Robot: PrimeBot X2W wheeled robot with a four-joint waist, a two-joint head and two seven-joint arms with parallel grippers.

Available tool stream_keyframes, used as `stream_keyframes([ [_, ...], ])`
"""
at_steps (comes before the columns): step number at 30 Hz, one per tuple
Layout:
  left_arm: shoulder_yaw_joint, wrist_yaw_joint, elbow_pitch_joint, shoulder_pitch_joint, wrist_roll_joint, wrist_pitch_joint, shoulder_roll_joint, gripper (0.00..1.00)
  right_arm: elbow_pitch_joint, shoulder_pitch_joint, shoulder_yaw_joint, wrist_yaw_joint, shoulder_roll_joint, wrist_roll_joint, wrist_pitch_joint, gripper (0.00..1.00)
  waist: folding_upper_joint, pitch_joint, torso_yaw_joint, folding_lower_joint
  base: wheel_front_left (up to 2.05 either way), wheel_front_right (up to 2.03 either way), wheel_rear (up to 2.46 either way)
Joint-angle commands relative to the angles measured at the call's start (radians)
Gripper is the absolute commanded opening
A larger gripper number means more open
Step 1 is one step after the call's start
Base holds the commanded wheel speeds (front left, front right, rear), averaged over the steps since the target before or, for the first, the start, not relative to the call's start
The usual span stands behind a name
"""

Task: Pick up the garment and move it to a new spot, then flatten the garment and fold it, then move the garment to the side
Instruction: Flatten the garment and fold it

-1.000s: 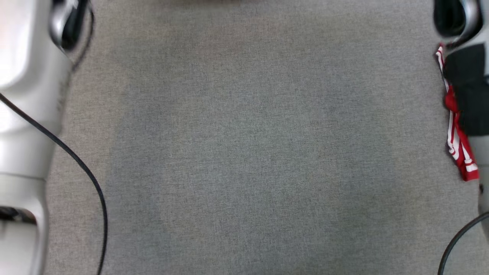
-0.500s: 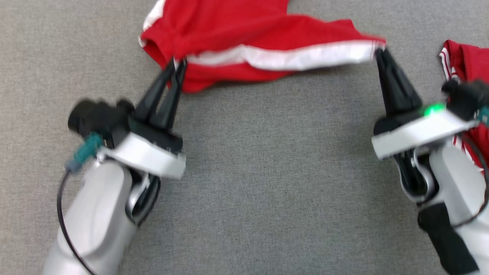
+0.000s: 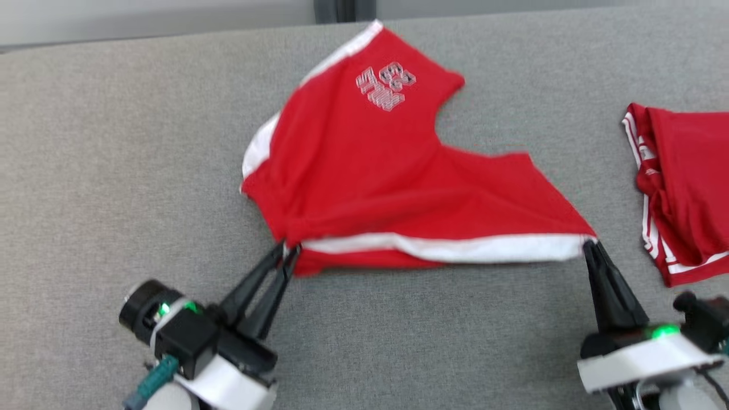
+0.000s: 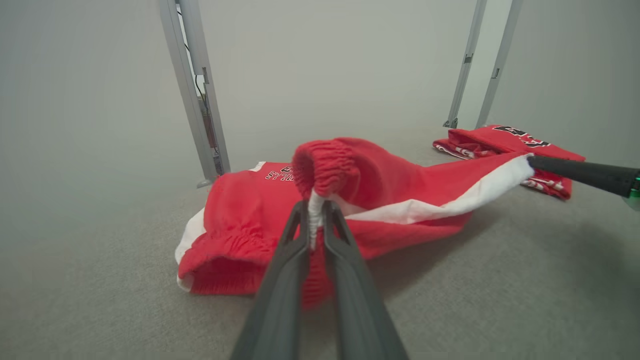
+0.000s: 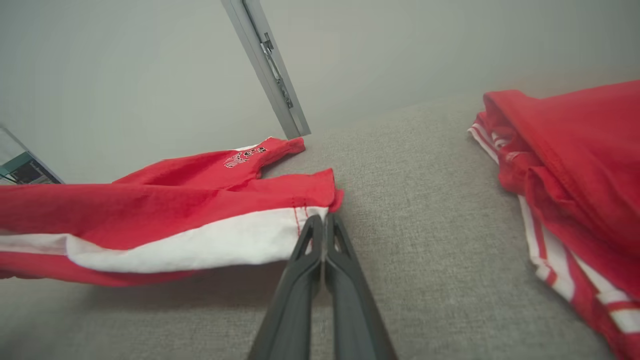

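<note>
The garment is a pair of red shorts with white side stripes and a white print, spread over the grey cloth surface, its near edge lifted. My left gripper is shut on the elastic waistband corner. At the other end, my right gripper is shut on the white-striped hem corner. The stripe stretches taut between the two grippers. In the left wrist view the right gripper's dark fingers reach in from the right.
A second red garment with white stripes lies folded at the right edge of the grey surface. A metal post stands behind the far edge, and more frame posts show in the left wrist view.
The head camera has tilted up from the bare surface to the shorts. Both grippers keep hold of the same corners, and the shorts now lie more spread out.
</note>
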Motion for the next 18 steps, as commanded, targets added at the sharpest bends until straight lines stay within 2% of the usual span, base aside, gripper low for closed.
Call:
stream_keyframes([
  [1,-0.009,-0.001,-0.013,0.031,-0.001,-0.003,0.017,0.00,-0.028,0.046,-0.020,0.001,0.006,-0.018,0.008,0.00,0.0000,-0.033,0.002,0.0000,0.00,0.00,0.00],
  [5,-0.012,-0.001,-0.040,0.115,-0.001,-0.003,0.037,0.00,-0.110,0.160,-0.058,0.001,0.041,-0.043,0.046,0.00,0.0000,-0.066,0.004,0.0000,0.00,0.00,0.00],
  [11,0.005,0.001,-0.062,0.216,-0.023,-0.003,0.035,0.00,-0.220,0.287,-0.109,0.001,0.086,-0.087,0.103,0.00,0.0000,-0.101,0.006,0.0000,0.00,0.00,0.00],
  [18,0.008,0.007,-0.053,0.255,-0.040,-0.003,0.030,0.00,-0.285,0.331,-0.138,0.001,0.114,-0.105,0.145,0.00,0.0000,-0.117,0.008,0.0000,0.00,0.00,0.00],
])
